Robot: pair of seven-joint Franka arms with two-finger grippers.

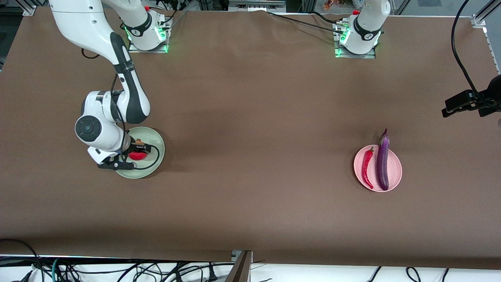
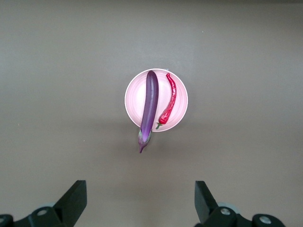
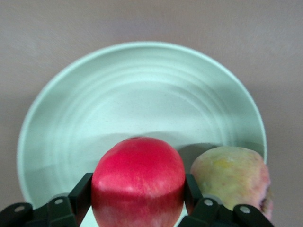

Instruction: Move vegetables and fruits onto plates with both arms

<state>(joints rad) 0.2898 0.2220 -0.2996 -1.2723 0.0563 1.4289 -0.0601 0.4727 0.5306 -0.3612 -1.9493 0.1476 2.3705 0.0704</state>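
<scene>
**Right wrist view: red fruit released on the green plate**

Right wrist view shows the right gripper (image 3: 138, 201) opening around the round red fruit (image 3: 138, 182), one finger beside each flank at about the widest part, low over the pale green plate (image 3: 85, 109). Just beside it, apparently touching, sits the pinkish-yellow peach (image 3: 231, 177), resting at the plate's rim. In the front view the same gripper (image 1: 129, 156) is over that plate (image 1: 155, 158), which lies toward the right arm's end of the desk (image 1: 250, 117).

Judging by its look, the red fruit is smooth, firm-skinned and rounded, so it could roll once let go; a hold across its widest girth suits it best. The peach looks softer and more easily bruised, and its place at the rim leaves it liable to be nudged off when the fingers spread.

The left gripper (image 2: 140, 201) hangs high over the desk with its fingers set wide and nothing between them; that arm waits. Below it the pink plate (image 2: 135, 99) carries the purple eggplant (image 2: 148, 106), stem end overhanging the rim, and the red chili pepper (image 2: 168, 101) alongside. In the front view this plate (image 1: 396, 172) lies toward the left arm's end. All four items appear to be at their plates, with the red fruit set down too.
</scene>
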